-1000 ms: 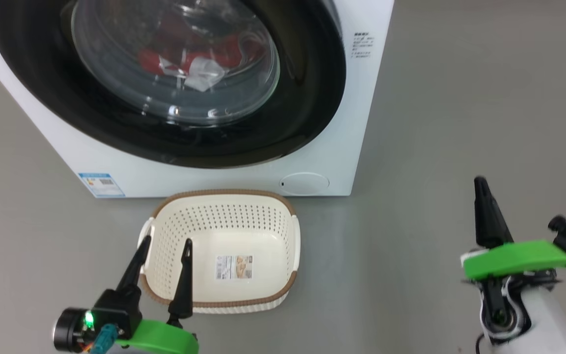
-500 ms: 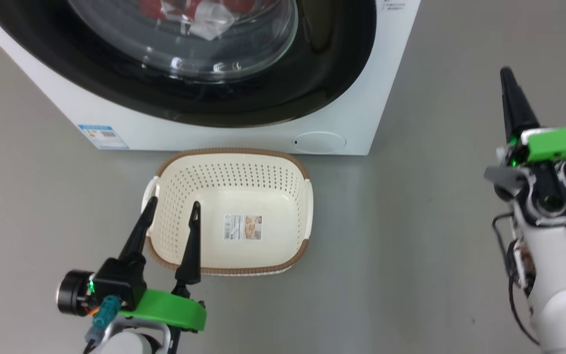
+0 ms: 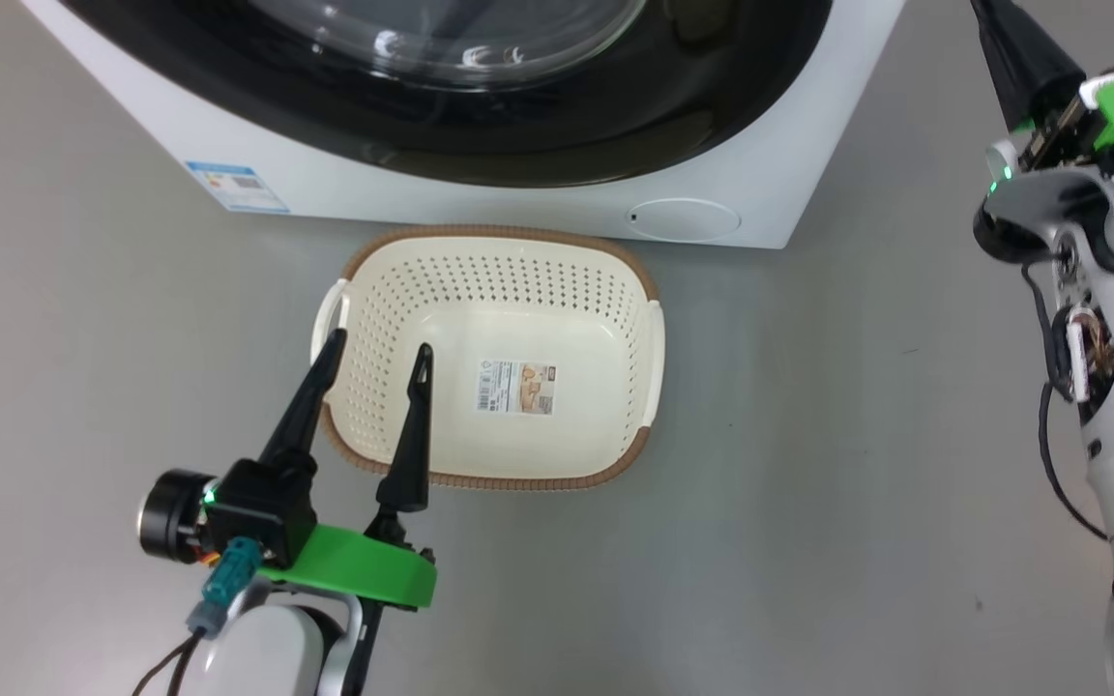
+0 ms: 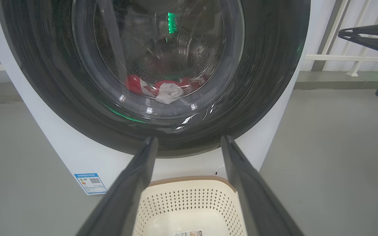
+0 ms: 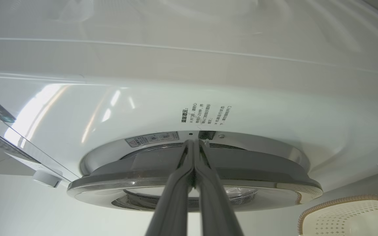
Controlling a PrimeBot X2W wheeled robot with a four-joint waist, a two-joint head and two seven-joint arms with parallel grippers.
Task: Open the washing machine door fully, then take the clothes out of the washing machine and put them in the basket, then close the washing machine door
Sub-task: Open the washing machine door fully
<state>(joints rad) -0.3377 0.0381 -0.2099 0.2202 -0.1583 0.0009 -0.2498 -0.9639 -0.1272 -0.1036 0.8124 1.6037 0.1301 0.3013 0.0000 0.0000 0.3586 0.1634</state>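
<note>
Behind the glass of the door [image 4: 61,82], the clothes [image 4: 162,90] lie in a low red-and-white heap. Whether the door is latched or barely ajar is hard to tell. The right gripper [image 5: 194,142], fingers pressed together and empty, aims its tip at the door's edge near 3 o'clock. On that glossy rim the tip may skid off or catch too shallowly, so the door falls back. The basket [image 3: 499,237] sits at the door's 6 o'clock, just beside the washer [image 3: 480,208]. The left gripper [image 3: 379,340], spread wide and empty, hovers over the basket's 7 o'clock corner and could nudge it.
</note>
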